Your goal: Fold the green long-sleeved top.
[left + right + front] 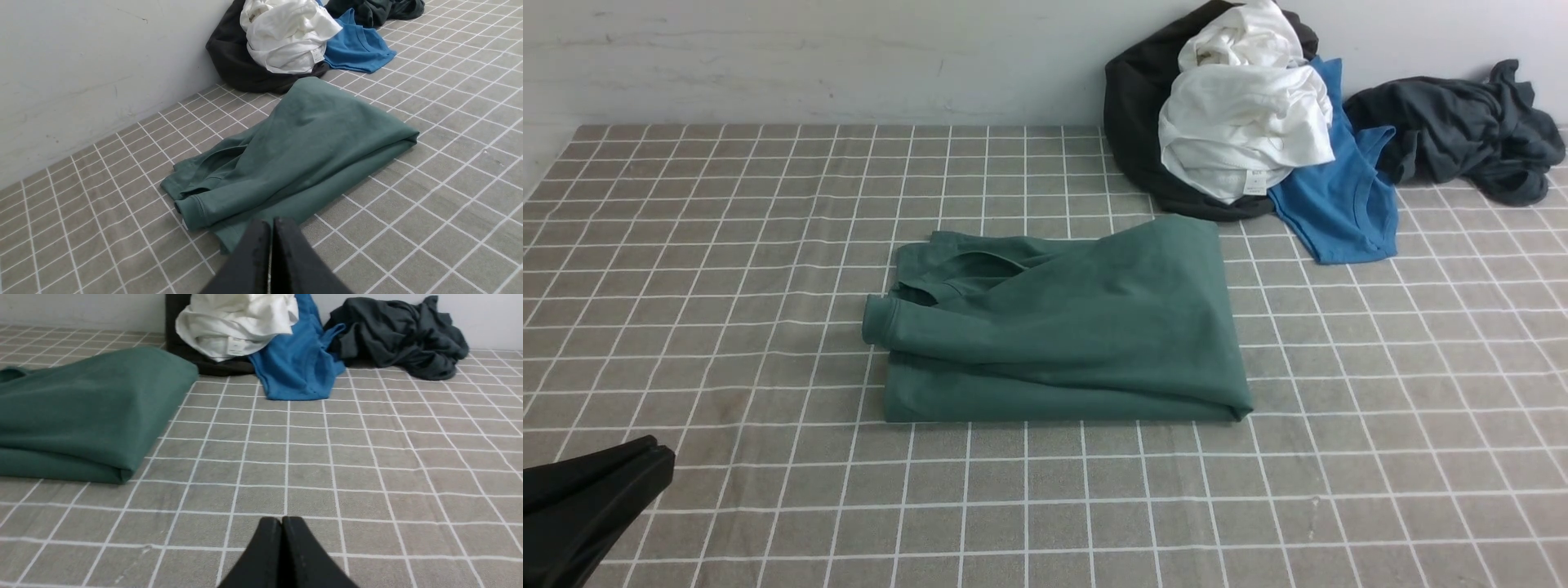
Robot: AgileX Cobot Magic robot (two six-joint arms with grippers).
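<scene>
A: Nearest first: what do the fingers show?

B: The left fingers (271, 228) are pressed together, holding nothing; the right fingers (282, 528) are likewise together, nothing between them.

A: And the green top (1062, 327)?

B: It lies on the table (1078, 506), beyond both pairs of fingers and apart from them, folded into a compact bundle, an uneven flap across its upper layer. The right fingers point at bare grid beside it.

A: What might spoil it from here?

B: The loose roll at its left end, nearer the left fingers' side, could spring open if brushed, since nothing pins it. Another fold, gripping only the top layer, would likely drag that flap askew and leave the lower one behind.

A: Farther out?

B: A white garment (1241, 122) on black cloth (1131, 122), with a blue shirt (1347, 204) and a dark garment (1462, 122) alongside. The top's far corner sits near the black cloth; a wide sweep might snag both.
</scene>
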